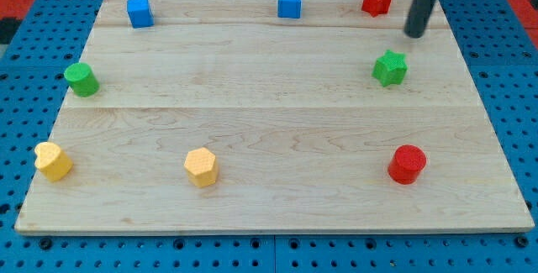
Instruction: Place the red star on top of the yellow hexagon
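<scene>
**Rod tip beside the red star, yellow hexagon far across the board**

Camera view: The wooden board [269, 71] lies on a blue pegboard surface [34, 55]. Taking the red star [377, 0] as the landmark: it sits near the board's top edge toward the view's right, apart from every other block. My tip [414, 34] is just to the view's right of the star and a little below it, not touching it; the dark rod is a single bare piece with nothing held and nothing pressed against it. Below the star, and just below and left of my tip, stands the green star [390, 68]. Further down from the star, near the bottom edge, is the red cylinder [407, 164]. To the star's left along the top edge stand a blue triangular block [289, 4] and, further left, a blue cube [139, 12]. The yellow hexagon [201, 166] is well apart from the star, down and to the left near the bottom edge. A green cylinder [81, 80] and a yellow heart [52, 160] lie at the far left side.
</scene>
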You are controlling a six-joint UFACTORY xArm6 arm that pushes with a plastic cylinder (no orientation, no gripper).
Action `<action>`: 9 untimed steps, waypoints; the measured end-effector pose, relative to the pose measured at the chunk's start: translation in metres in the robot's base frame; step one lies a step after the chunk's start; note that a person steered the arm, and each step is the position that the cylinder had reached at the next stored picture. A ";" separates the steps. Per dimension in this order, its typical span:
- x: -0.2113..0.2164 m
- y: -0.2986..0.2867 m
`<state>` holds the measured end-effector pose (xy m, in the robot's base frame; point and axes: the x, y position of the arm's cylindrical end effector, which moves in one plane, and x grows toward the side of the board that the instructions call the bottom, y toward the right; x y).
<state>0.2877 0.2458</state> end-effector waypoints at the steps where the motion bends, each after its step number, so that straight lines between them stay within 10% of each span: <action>1: -0.036 0.016; 2: -0.095 0.000; 5: -0.011 -0.255; 9: 0.063 -0.267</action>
<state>0.3504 -0.0207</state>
